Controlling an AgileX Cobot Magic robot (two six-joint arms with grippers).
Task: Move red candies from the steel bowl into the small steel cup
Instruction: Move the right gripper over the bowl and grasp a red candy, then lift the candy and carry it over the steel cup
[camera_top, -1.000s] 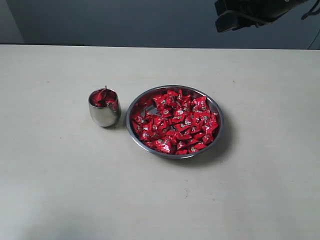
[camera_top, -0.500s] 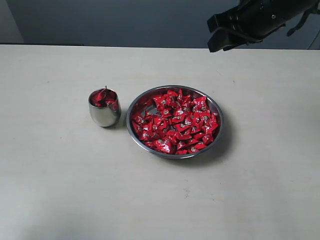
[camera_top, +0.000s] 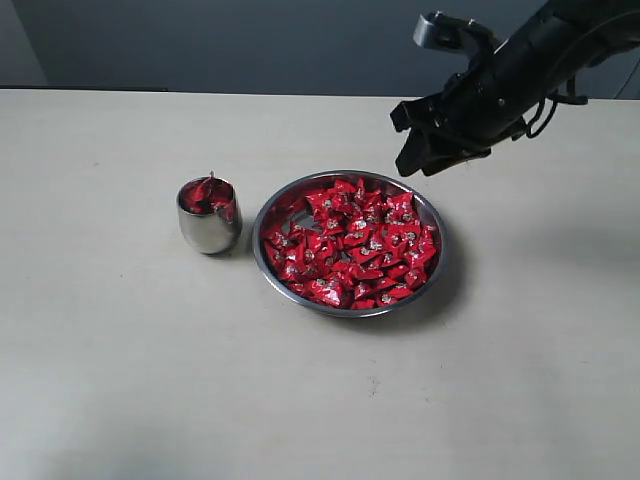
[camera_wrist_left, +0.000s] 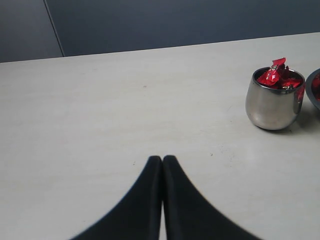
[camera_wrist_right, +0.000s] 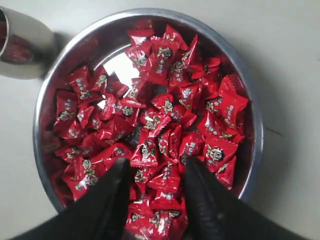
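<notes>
– Candies (camera_top: 355, 245) first: where do they lie?
– Most are heaped in the bowl (camera_top: 288, 207), near the middle of the surface (camera_top: 120, 380). A few stick up out of the cup (camera_top: 208, 232), which stands just beside the bowl, on its left in the exterior view.
– What does the right wrist view add?
– It looks down into the bowl (camera_wrist_right: 120, 65). You can see silver-grey marks on the red wrappers and a bare patch of steel on the side towards the cup. The right claw (camera_wrist_right: 157, 165) is partly open over the pile, with nothing gripped. I cannot tell whether its tips touch the wrappers.
– And the exterior view?
– Only there do bowl and cup show whole together. The right claw (camera_top: 418, 165) hangs raised at the bowl's far right side.
– The left one?
– The left claw (camera_wrist_left: 162, 160) shows only in the left wrist view. Its fingers are pressed together on nothing, high over the bare surface, well apart from the cup (camera_wrist_left: 272, 107). That view also shows the cup's rounded side, the candies (camera_wrist_left: 277, 77) poking above its rim, and a sliver of bowl.
– Counts?
– One bowl, one cup, two claws. The bowl holds dozens of candies, overlapping too much for an exact count. In the cup at least three show.
</notes>
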